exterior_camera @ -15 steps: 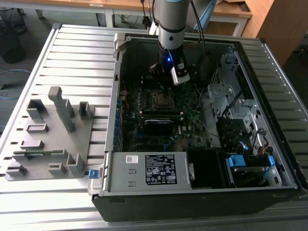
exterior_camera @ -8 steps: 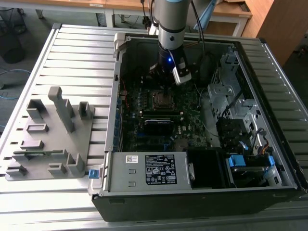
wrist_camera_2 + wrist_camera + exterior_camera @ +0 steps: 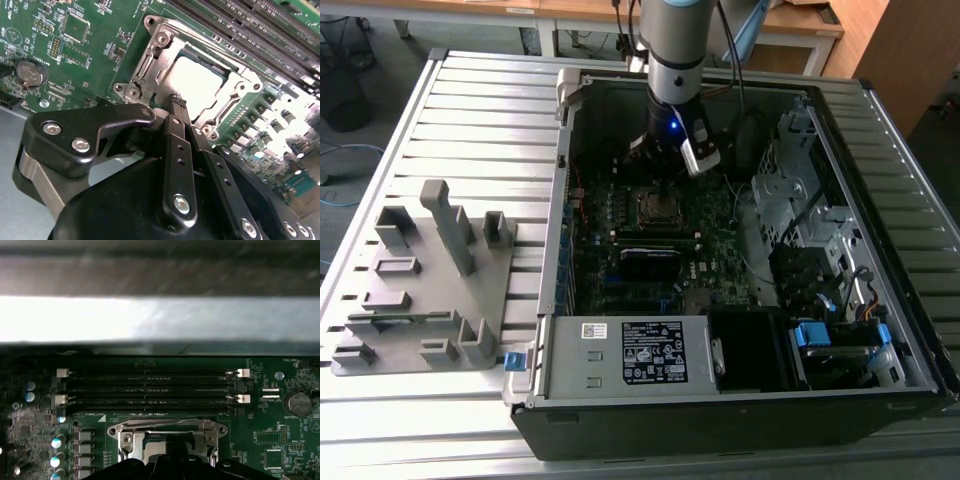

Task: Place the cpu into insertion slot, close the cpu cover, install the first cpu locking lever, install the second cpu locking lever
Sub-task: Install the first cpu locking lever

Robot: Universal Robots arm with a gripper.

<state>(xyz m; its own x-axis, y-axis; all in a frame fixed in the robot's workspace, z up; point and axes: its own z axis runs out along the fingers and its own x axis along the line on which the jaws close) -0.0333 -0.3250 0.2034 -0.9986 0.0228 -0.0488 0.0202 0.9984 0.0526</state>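
The cpu (image 3: 200, 82) lies in the insertion slot (image 3: 658, 206) on the green board, its silver top showing through the cut-out of the cpu cover (image 3: 161, 54). The cover lies flat over it, as the first wrist view also shows for the cpu cover (image 3: 167, 428). My gripper (image 3: 176, 100) is shut, its two black fingers pressed together with nothing visible between them. Their tips sit at the socket's near edge, at the cover's rim. In the exterior view my gripper (image 3: 663, 185) hangs straight down over the socket. I cannot tell how the thin locking levers along the socket's sides stand.
Long black memory slots (image 3: 150, 385) run beside the socket, with the case's metal wall (image 3: 150, 320) beyond them. A coin battery (image 3: 31, 72) sits on the board. The power supply (image 3: 640, 352), drive cage (image 3: 800, 200) and cables crowd the case. A grey fixture plate (image 3: 420, 290) lies outside it.
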